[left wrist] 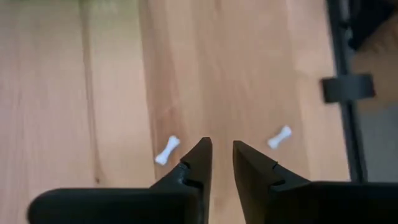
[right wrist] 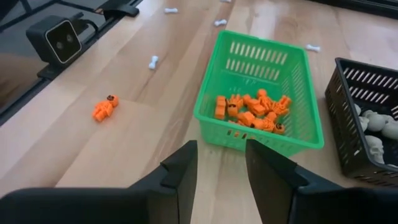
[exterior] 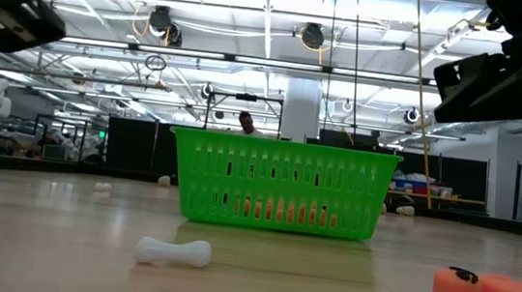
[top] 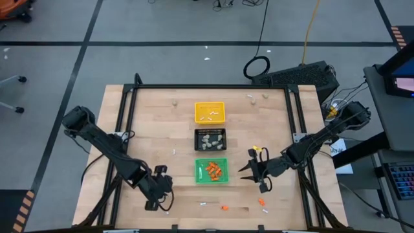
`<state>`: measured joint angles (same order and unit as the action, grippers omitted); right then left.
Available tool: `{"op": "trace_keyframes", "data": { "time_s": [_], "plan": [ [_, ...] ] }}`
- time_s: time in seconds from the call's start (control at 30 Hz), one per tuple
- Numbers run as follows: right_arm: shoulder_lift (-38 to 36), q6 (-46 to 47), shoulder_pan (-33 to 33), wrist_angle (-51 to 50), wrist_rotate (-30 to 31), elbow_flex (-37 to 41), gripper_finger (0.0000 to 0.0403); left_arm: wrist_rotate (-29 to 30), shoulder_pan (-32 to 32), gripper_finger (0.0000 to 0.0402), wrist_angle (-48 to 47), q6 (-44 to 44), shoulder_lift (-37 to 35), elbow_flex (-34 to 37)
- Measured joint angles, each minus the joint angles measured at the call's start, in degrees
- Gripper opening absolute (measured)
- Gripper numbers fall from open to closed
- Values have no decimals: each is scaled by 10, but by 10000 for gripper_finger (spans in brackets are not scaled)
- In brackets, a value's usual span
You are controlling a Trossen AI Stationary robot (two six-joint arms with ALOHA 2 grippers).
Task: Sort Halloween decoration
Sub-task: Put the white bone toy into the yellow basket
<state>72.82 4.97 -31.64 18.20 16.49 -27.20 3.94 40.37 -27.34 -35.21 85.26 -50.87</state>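
In the high view three square trays stand in a column at the middle of the wooden worktop (top: 149, 123): a yellow tray (top: 210, 112) uppermost with a few thin white sticks inside, a black tray (top: 211, 140) below it holding beige-grey lumps (top: 212, 138), and a green tray (top: 211, 170) lowest, holding a heap of orange bits (right wrist: 252, 111).

The left pincer (top: 163, 196) sits at the lower left of the high view, well apart from the trays. Its wrist view shows its fingers (left wrist: 198, 163) slightly parted with nothing between them, over bare wood, with one white stick (left wrist: 167, 150) just beside one fingertip and a second white stick (left wrist: 280, 137) near the other.

The right pincer (top: 248, 169) is just right of the green tray in the high view, its tips pointing toward the tray. In its wrist view the fingers (right wrist: 180, 171) stand spread and empty.

Loose pieces lie on the worktop: an orange piece (right wrist: 104, 108) near the lower edge in the high view, another orange piece (top: 263, 204) to its right, a white stick (top: 174, 151) left of the trays, and beige lumps (top: 174, 101) near the upper edge. In the low view a white stick (exterior: 173, 252) lies in front of the green tray.
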Motion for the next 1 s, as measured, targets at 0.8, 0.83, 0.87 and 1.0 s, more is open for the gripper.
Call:
{"op": "trace_keyframes", "data": {
  "time_s": [0.8, 0.83, 0.87, 1.0],
  "plan": [
    [0, -1, 0, -22, 0, 0, 121, 73, 13, 140, 22, 56, 95, 0],
    [0, -1, 0, -22, 0, 0, 121, 72, 9, 140, 21, 68, 95, 0],
    [0, -1, 0, -22, 0, 0, 121, 70, 6, 140, 19, 80, 95, 0],
    [0, -1, 0, -22, 0, 0, 121, 60, -4, 134, 0, 144, 95, 0]
  ]
}}
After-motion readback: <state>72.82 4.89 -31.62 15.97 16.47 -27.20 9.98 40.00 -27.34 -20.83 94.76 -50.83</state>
